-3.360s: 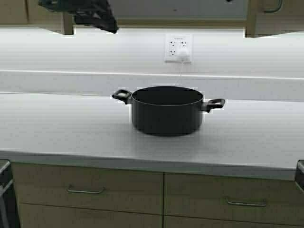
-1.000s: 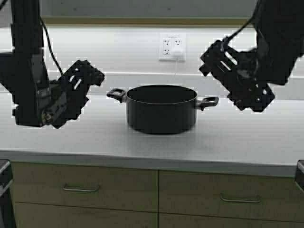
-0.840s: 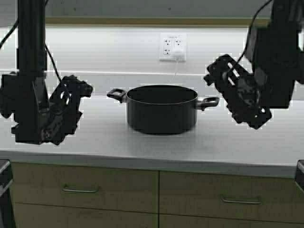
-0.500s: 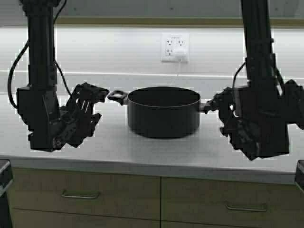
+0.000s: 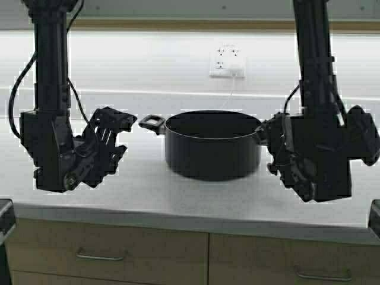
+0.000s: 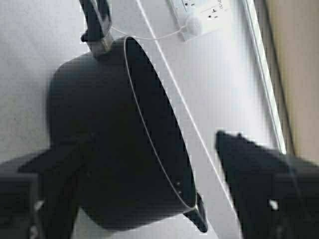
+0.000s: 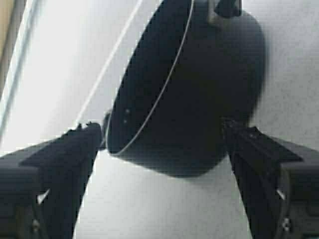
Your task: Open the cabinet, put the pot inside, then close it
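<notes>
On the pale countertop point(image 5: 148, 190) in front of me, running the full width of my view with a white backsplash point(image 5: 148, 65) behind it, the pot point(image 5: 212, 144) stands upright a little right of centre. It is round, matte black and lidless, and its left loop handle point(image 5: 152, 122) sticks out toward my left arm. Below the counter edge I see tan wood-grain drawers point(image 5: 107, 255) with horizontal metal handles.

My two arms come down from above, one on each side of the pot. My left gripper point(image 5: 113, 133) hangs just beside the left loop handle, apart from it, with its fingers spread wide. My left wrist camera shows the pot point(image 6: 114, 144) framed between those parted fingers point(image 6: 55, 174), none of them touching it. My right gripper point(image 5: 274, 148) sits close against the pot's right side, where the right handle is hidden behind it. Its fingers point(image 7: 65, 164) are spread wide too, and my right wrist camera shows the pot point(image 7: 184, 94) lying in the gap between them. I cannot tell whether anything there is touching.

On the backsplash above the pot is a white wall outlet point(image 5: 227, 62), and a thin white cord point(image 5: 230, 95) drops from it behind the rim.
</notes>
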